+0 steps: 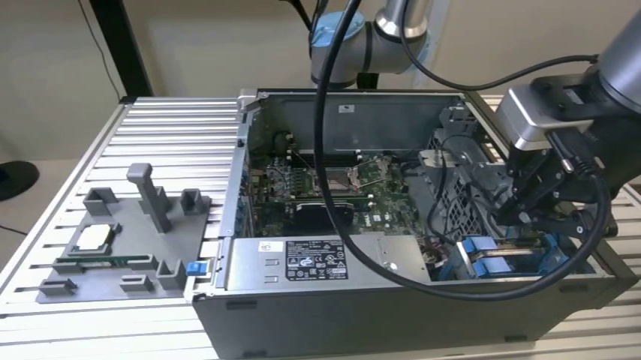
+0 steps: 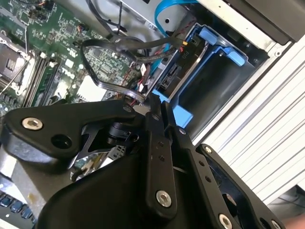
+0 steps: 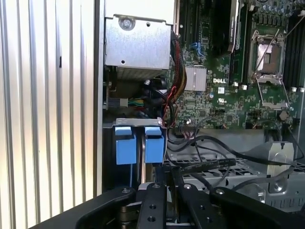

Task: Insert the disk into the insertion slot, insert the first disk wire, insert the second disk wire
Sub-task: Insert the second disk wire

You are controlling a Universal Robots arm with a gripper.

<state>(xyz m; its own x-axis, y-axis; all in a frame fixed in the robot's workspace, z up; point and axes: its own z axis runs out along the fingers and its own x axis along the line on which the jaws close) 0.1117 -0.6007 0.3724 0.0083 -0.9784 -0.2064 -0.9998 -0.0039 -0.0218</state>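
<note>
Ribbed aluminium table (image 1: pixel 161 120) slats carry an open computer case (image 1: pixel 401 300), with a grey plastic fixture (image 1: pixel 120 247) holding small parts lying on the table toward the exterior view's left. Inside the case the green motherboard (image 1: pixel 331 195) lies flat, and a grey labelled power-supply box (image 1: pixel 320 262) sits along the near wall. The robot arm reaches down from above at the exterior view's right, and its black gripper (image 1: pixel 531 206) hangs over the drive cage in that corner of the case. In the second wrist view the gripper's fingers (image 2: pixel 159 143) look drawn close together at their tips, right beside a black cable (image 2: pixel 119 47) that loops over the board, but whether they pinch anything cannot be told. Just beyond the tips, the disk (image 2: pixel 183 64) sits in its bright blue carrier, seated inside the insertion slot (image 2: pixel 219 81) against the case wall. In the first wrist view two blue carrier tabs (image 3: pixel 138 143) stand side by side at the bay's front, with black cables (image 3: pixel 205 164) crossing the perforated metal cage (image 3: pixel 248 174) beside them.
</note>
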